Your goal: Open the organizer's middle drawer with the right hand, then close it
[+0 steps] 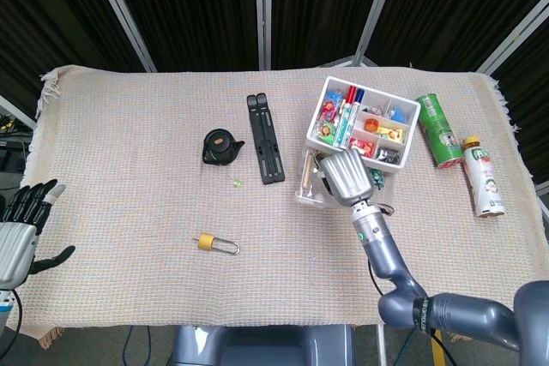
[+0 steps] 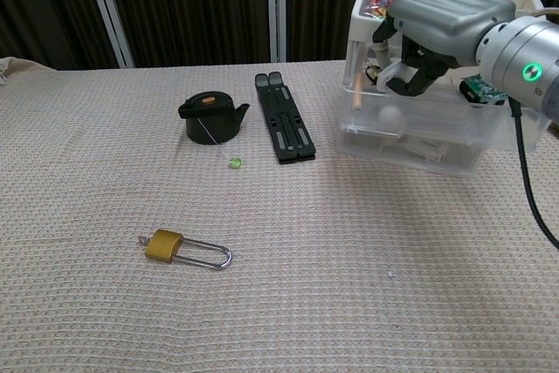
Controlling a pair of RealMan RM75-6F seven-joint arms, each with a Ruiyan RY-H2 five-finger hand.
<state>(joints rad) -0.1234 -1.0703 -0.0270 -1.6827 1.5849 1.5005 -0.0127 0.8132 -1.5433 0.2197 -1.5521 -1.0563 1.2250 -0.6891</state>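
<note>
Right hand point(image 2: 417, 41), fingers hooked on the partly open upper drawer point(image 2: 410, 121) of the organizer point(image 1: 364, 123) at the table's far right, risks dragging the light organizer or slipping off if pulled unevenly.

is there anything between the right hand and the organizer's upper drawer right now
Nothing visible. The right hand is already at the front of the organizer, its fingers curled at the upper drawer, which sticks out toward the robot.
</note>
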